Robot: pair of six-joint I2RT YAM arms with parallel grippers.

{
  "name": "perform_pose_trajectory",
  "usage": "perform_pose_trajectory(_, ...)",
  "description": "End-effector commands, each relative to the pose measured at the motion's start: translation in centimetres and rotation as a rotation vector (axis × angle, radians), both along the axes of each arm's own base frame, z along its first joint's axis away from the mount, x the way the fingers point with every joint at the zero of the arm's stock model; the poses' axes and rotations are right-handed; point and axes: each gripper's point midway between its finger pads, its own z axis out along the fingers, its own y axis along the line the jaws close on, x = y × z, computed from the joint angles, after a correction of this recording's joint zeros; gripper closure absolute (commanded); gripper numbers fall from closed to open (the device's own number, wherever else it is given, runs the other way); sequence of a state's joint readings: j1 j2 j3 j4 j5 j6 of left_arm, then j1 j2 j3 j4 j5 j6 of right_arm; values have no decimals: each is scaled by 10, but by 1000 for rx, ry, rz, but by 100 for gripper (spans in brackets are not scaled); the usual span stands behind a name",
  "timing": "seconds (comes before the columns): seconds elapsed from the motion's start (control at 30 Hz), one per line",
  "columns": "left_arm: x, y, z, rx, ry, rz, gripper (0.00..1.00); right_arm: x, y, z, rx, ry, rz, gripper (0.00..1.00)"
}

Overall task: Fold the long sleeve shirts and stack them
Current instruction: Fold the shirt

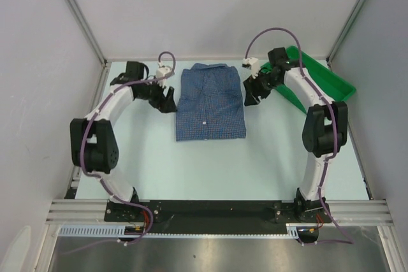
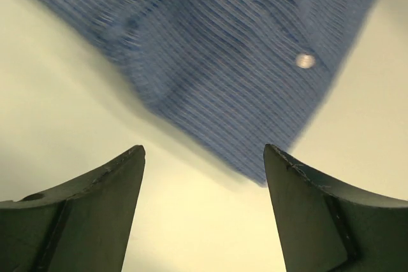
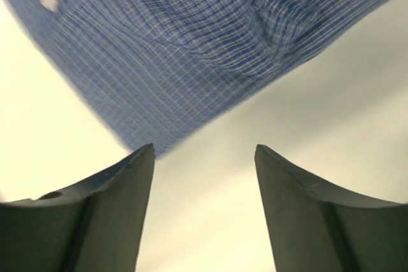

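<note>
A blue checked long sleeve shirt (image 1: 211,101) lies folded into a neat rectangle on the table, collar toward the far side, small white buttons down its middle. My left gripper (image 1: 167,100) hangs just off its left edge, open, with only bare table between its fingers. In the left wrist view the shirt (image 2: 229,49) fills the top and the left gripper (image 2: 204,157) is clear of it. My right gripper (image 1: 250,95) sits just off the shirt's right edge, open and empty. The right wrist view shows the cloth (image 3: 191,42) beyond the right gripper (image 3: 204,151).
A green plastic tray (image 1: 312,81) lies at the far right, partly under the right arm. White walls close in the table on the left, right and far sides. Both arm bases stand at the near edge on a black rail (image 1: 210,211).
</note>
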State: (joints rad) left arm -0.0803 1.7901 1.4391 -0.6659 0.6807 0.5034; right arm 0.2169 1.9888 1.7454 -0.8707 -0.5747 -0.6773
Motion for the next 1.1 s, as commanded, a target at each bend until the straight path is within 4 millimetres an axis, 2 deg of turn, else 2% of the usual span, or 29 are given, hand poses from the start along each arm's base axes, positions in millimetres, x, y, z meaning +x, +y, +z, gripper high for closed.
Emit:
perform_pose_trajectory(0.0, -68, -29, -22, -189, 252, 64, 19, -47, 9, -2, 283, 466, -308, 34)
perform_pose_trajectory(0.07, -80, -30, -37, -205, 286, 89, 20, -48, 15, -6, 325, 454, -314, 34)
perform_pose_trajectory(0.17, -88, -30, -49, -215, 328, 123, 22, -61, 19, -19, 317, 514, -342, 33)
perform_pose_trajectory(0.23, -85, -29, -53, -215, 321, 148, 23, -66, 20, -31, 322, 553, -364, 33)
perform_pose_trajectory(0.33, -85, -28, -63, -216, 337, 173, 24, -61, 16, -48, 335, 588, -413, 33)
perform_pose_trajectory(0.47, -82, -33, -68, -244, 373, 178, 27, -62, 16, -59, 359, 634, -435, 36)
perform_pose_trajectory(0.63, -78, -40, -77, -280, 438, 166, 36, -70, 21, -73, 380, 703, -454, 37)
perform_pose_trajectory(0.77, -75, -41, -77, -284, 448, 172, 41, -72, 22, -78, 391, 729, -466, 46)
perform_pose_trajectory(0.83, -78, -41, -78, -282, 461, 172, 46, -77, 21, -79, 390, 744, -468, 48)
perform_pose_trajectory(0.93, -83, -41, -77, -283, 474, 160, 48, -90, 21, -79, 388, 780, -472, 52)
perform_pose_trajectory(1.07, -92, -41, -78, -282, 494, 142, 53, -96, 27, -77, 392, 792, -451, 65)
